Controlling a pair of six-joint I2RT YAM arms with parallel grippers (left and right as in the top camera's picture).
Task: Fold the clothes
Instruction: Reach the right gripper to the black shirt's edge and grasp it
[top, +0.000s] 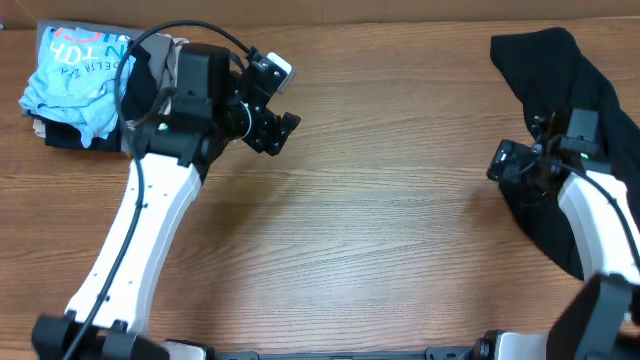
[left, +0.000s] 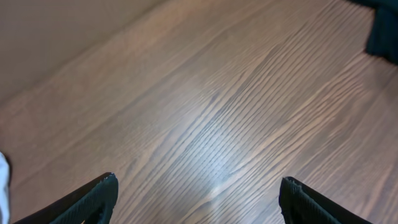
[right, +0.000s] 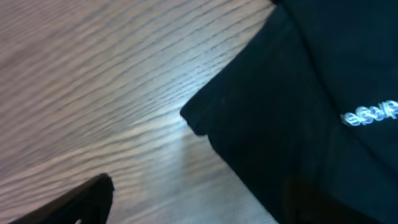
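The black garment (top: 570, 80) lies crumpled along the table's right side, from the far edge toward the front. In the right wrist view it (right: 298, 93) fills the right half, with a corner on the wood and a small line of white lettering (right: 370, 113). My right gripper (top: 505, 162) is at the garment's left edge. It (right: 205, 193) is open, with one finger over bare wood and the other dark against the fabric. My left gripper (top: 278, 128) is at the far left-centre. It (left: 199, 186) is open wide over bare wood, far from the garment (left: 382, 31).
A light-blue T-shirt (top: 78, 70) with printed letters lies on a stack of folded garments (top: 60, 135) at the far left corner, beside the left arm. The wooden table (top: 380, 230) stretches between the two arms.
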